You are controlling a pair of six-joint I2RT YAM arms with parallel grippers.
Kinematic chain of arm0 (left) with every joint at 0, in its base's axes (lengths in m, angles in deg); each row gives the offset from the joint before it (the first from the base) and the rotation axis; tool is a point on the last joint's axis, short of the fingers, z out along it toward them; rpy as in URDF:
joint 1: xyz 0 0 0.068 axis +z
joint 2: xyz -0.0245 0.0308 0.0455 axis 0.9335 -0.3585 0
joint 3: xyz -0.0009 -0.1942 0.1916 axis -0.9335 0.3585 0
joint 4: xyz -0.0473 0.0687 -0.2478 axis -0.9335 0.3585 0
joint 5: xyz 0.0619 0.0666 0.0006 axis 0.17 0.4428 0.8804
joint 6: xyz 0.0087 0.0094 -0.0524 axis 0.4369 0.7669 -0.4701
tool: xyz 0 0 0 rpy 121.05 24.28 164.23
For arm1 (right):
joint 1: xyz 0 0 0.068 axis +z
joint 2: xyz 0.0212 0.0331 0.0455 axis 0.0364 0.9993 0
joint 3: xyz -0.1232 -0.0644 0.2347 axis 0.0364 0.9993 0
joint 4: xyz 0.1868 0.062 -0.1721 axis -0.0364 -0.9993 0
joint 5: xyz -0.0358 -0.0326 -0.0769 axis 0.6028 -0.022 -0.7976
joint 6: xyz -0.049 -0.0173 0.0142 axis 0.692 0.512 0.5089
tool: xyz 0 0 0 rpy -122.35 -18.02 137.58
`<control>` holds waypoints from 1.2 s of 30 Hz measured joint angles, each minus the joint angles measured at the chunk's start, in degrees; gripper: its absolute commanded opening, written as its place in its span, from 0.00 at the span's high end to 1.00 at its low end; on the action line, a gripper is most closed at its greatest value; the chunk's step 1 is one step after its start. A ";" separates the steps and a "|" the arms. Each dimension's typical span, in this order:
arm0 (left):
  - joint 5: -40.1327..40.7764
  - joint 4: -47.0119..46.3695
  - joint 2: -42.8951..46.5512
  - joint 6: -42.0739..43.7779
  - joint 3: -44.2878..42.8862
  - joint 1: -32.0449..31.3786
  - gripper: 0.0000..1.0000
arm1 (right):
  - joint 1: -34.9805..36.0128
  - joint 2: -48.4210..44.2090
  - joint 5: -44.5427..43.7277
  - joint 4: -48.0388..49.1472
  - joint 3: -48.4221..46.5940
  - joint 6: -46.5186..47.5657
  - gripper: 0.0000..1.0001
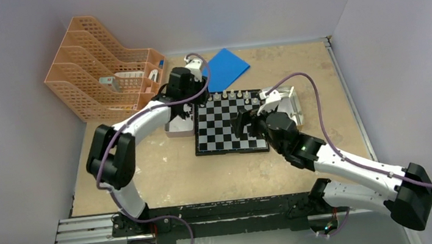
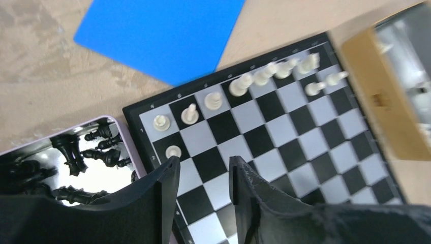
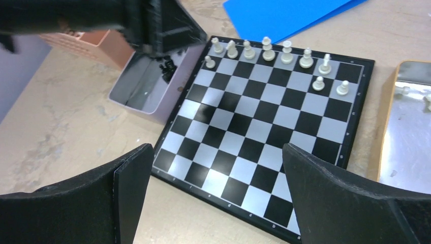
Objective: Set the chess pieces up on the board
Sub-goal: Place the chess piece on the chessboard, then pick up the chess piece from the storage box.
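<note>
Over the tabletop (image 1: 145, 173), the left gripper (image 2: 203, 162) hangs part-open, empty, beside a white pawn (image 2: 173, 151) seated on the board (image 1: 221, 137); the right gripper (image 3: 217, 152) gapes empty, likely waiting.

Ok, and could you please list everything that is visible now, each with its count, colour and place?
board: one, black and white checks, table centre.
white chess pieces: ten, cream, seven on the board's far row, three on the next row.
black chess pieces: several, count unclear, inside the pink tin.
pink tin: one, left of the board.
gold tin: one, right of the board, a few pale pieces inside.
blue sheet: one, beyond the board.
file rack: one, orange, far left corner.
table: one, beige.
left gripper: black, open, empty, above the board's far left corner.
right gripper: black, wide open, empty, above the board.
</note>
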 measured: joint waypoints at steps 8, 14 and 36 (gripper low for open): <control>-3.21 6.86 15.17 -0.50 -0.76 0.63 0.42 | -0.68 8.50 -7.63 -3.72 -7.91 0.33 0.03; -7.41 11.30 28.74 0.15 3.17 0.74 0.38 | -9.20 14.08 -8.72 -3.65 -9.92 1.86 0.20; -22.71 12.33 49.57 1.88 26.03 0.74 0.38 | -31.52 36.52 -8.41 -3.85 -15.10 12.59 0.70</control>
